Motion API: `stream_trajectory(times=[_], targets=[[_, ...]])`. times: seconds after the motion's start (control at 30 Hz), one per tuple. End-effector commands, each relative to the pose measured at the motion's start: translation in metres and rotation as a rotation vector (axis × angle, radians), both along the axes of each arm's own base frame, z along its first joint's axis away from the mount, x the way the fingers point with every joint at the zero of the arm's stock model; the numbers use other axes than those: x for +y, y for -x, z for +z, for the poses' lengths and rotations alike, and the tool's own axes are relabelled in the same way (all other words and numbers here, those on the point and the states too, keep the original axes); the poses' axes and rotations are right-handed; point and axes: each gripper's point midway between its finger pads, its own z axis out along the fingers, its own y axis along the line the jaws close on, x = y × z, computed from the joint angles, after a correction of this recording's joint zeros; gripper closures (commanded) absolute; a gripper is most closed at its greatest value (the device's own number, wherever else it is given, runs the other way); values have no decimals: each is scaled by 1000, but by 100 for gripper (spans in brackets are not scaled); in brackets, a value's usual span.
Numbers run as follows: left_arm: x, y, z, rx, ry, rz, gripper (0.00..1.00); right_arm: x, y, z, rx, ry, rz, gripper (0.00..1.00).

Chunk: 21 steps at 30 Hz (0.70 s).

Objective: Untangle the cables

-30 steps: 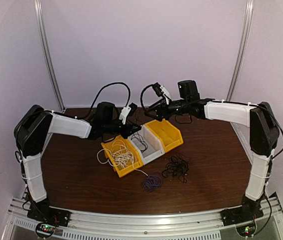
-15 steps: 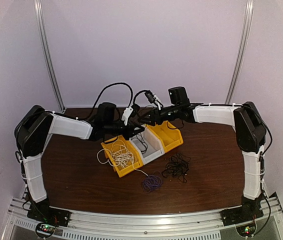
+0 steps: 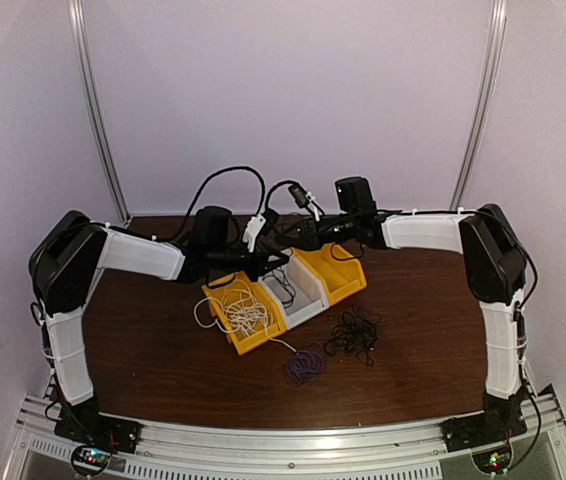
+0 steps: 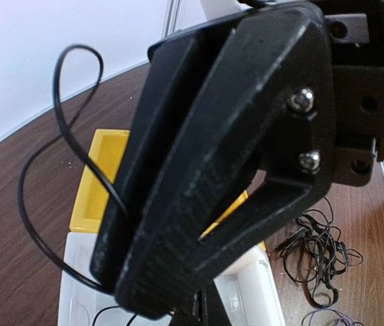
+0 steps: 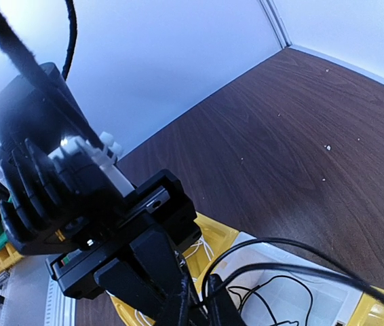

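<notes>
A thin black cable (image 5: 273,239) hangs from my left gripper (image 3: 275,262) into the white bin (image 3: 308,292). In the left wrist view this gripper's tips (image 4: 209,309) are shut, and the black cable (image 4: 55,88) loops off to the left. My right gripper (image 3: 285,243) meets the left one over the bins. Its jaws (image 5: 202,305) are shut on the same black cable. A white cable (image 3: 245,312) lies in the left yellow bin (image 3: 253,343). A black tangle (image 3: 355,335) and a purple cable (image 3: 303,365) lie on the table.
A second yellow bin (image 3: 338,272) stands on the right of the white one, the three in a slanted row mid-table. Thick black arm cables arch above both wrists. The wall and two metal posts close off the back.
My right arm has swung left to the left gripper, and its jaws have gone from open to shut on the black cable. The left arm has stayed put.
</notes>
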Motion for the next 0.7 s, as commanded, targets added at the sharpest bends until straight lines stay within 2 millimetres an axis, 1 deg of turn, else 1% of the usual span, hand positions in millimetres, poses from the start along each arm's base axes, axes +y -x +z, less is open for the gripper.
stream_trajectory(times=[0.0, 0.07, 0.13, 0.23, 0.37, 0.4, 0.43, 0.53, 0.63, 0.67], targets=[[-1, 0, 18, -57, 33, -3, 100, 3, -4, 0, -17, -1, -7, 99], [2, -4, 17, -47, 21, 30, 99, 1, -7, -3, -24, 18, -32, 100], [8, -8, 17, -44, 3, 76, 82, -1, -11, -6, -38, 43, -54, 100], [19, -5, 25, -57, -11, 119, 63, -4, -15, -13, -61, 90, -85, 100], [32, 8, 44, -74, -4, 135, 42, -5, -15, -27, -80, 145, -99, 100], [35, 12, 47, -73, -7, 137, 38, -6, -12, -35, -66, 170, -96, 100], [39, 14, 51, -72, -11, 145, 36, -5, -10, -41, -64, 189, -93, 100], [54, 25, 57, -72, -21, 180, 33, -3, -2, -57, -76, 263, -94, 100], [74, 29, 70, -90, -23, 261, 32, -4, 4, -72, -110, 358, -90, 100], [82, 30, 79, -105, -18, 294, 32, -4, 7, -77, -114, 387, -86, 100]])
